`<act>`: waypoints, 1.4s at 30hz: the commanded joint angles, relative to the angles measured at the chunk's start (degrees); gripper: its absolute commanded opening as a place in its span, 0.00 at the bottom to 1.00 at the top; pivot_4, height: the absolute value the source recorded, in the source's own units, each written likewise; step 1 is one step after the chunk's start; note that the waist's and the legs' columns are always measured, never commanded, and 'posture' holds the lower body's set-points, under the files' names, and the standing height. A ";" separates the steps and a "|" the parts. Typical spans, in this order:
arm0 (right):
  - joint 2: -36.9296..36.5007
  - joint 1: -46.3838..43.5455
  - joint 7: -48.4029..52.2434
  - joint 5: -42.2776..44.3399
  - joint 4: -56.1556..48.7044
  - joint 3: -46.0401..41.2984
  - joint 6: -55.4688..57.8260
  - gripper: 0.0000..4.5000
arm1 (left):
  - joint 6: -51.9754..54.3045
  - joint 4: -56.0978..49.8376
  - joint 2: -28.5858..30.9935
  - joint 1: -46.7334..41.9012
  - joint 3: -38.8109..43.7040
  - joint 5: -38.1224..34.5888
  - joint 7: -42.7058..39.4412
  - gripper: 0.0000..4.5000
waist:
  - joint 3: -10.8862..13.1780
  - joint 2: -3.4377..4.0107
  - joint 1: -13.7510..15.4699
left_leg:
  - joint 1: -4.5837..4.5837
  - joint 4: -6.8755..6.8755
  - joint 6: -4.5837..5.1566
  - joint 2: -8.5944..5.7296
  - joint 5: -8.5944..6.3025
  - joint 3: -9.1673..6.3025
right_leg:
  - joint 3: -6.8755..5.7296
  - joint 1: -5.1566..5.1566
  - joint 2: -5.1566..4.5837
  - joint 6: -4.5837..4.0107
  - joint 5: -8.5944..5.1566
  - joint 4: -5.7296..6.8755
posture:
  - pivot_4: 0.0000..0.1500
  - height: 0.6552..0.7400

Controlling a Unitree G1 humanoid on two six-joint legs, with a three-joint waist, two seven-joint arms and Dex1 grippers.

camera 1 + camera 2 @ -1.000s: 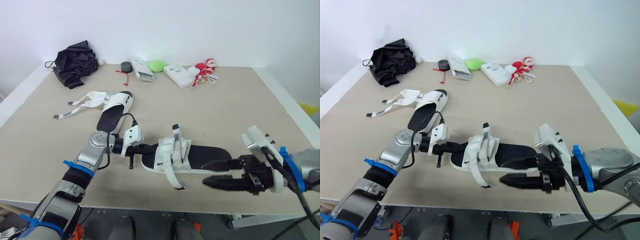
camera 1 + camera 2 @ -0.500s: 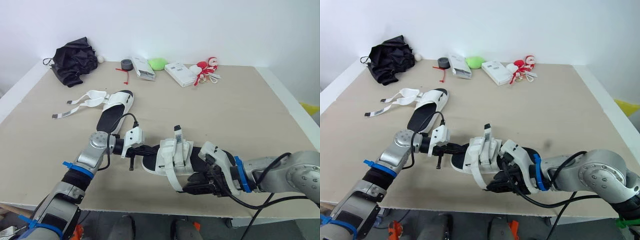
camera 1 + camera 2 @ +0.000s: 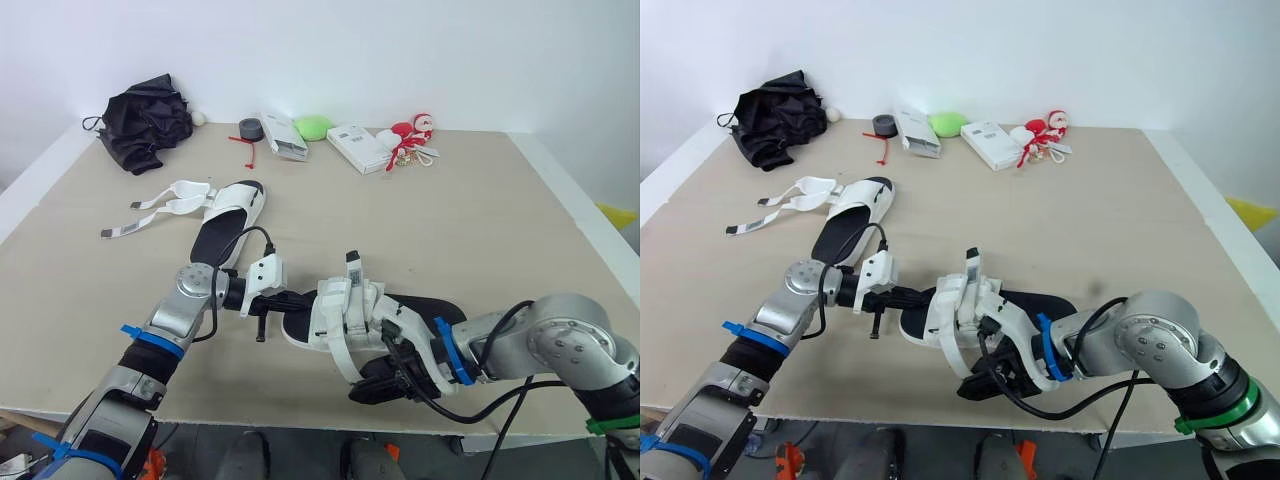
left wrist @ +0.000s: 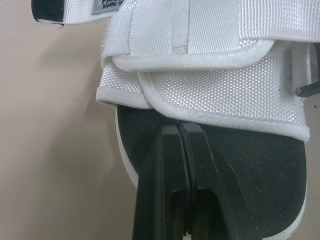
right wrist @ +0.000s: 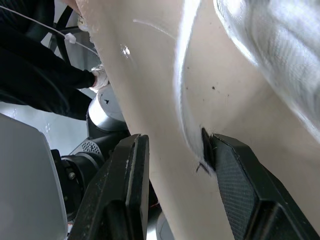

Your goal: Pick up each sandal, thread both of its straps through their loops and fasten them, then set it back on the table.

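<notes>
Right gripper (image 3: 372, 388) moved in to sandal (image 3: 425, 308) hanging strap (image 3: 340, 355), jaws open; left gripper (image 3: 293, 298) closed at toe. Fastening next.

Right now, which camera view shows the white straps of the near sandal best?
The left wrist view: the straps of the near sandal lie close up, overlapping above the black footbed. The eye views show them small, one loose end trailing. The right wrist view catches a white sliver.

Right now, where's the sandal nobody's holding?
In the left eye view, the free sandal lies on the left half of the table, straps spread leftward, between the black fabric bundle at the far corner and the left gripper.
</notes>
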 commanded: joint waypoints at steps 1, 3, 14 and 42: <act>2.46 -0.63 0.15 -2.15 1.30 -1.32 0.55 0.43 | 3.61 3.60 1.64 3.45 -3.32 5.24 0.70 0.00 | 0.00 0.00 0.00 | 0.00 0.00 0.01 0.00 0.00 -0.01 | 0.00 0.00 0.01 0.00 0.00 0.00 | 1.00 0.98; 3.50 -0.29 0.19 -2.60 2.25 -2.45 0.54 0.33 | 3.47 3.36 1.84 3.80 -3.27 5.31 0.84 0.00 | 0.00 0.01 0.00 | 0.00 0.00 0.09 0.01 -0.05 -0.02 | 0.02 0.02 0.06 -0.01 0.01 0.01 | 1.00 0.98; 4.21 -0.20 4.32 0.69 2.14 -8.22 2.07 0.01 | 0.32 1.23 2.69 3.90 -3.18 6.23 2.88 0.00 | 0.00 0.02 -0.01 | 0.02 0.09 0.14 0.29 -0.08 -0.03 | 0.10 0.02 0.35 -0.16 0.09 0.01 | 1.00 0.98; 11.59 -13.95 -28.98 34.16 29.16 0.17 -2.34 0.01 | 0.38 1.01 -1.47 4.98 2.28 1.51 5.97 0.00 | 0.05 0.06 0.12 | -0.70 0.37 0.51 0.29 0.14 -0.10 | 0.75 -0.79 0.84 -0.21 0.29 0.71 | 1.00 0.98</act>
